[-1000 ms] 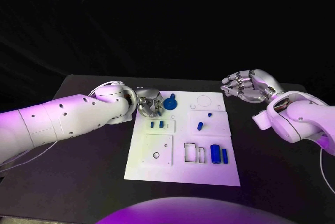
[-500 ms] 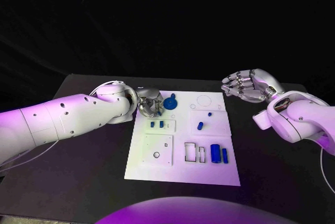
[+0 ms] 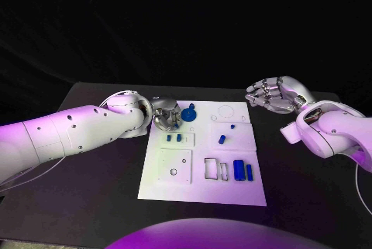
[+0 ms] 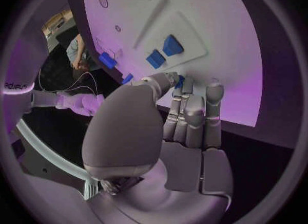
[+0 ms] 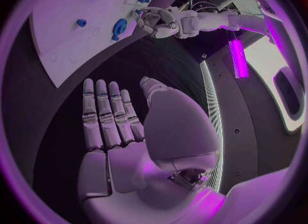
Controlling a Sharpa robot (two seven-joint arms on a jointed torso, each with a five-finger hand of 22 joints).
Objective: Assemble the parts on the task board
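While the left hand (image 3: pixel 165 116) hangs over the upper left corner of the task board (image 3: pixel 203 192), the right hand (image 3: pixel 275 95) is held up off the board's upper right corner, above the dark worktop (image 3: pixel 101 206), well apart from every part. The right wrist view shows the right hand's fingers straight and spread, with nothing in them. The left hand's fingers point down at the board; in the left wrist view they lie close together with the thumb (image 4: pixel 160 82) bent across towards them, and a sliver of blue shows just between. Whether that is a part pinched or only one seen behind the fingertips, I cannot tell.

Just beside the left hand, toward the frame's centre, lies a round blue part (image 3: pixel 189 115). Below it in the frame two small blue blocks (image 3: pixel 174 137) stand side by side in a raised plate. Further right is a small blue peg (image 3: pixel 222 140), and lower right a blue cylinder (image 3: pixel 240 170) with a thin blue bar (image 3: pixel 249 171) alongside, their long axes running up and down the frame.

The left hand is plainly the nearer to the round part and the two blocks, which lie right at its fingertips; the next move looks to be its own.
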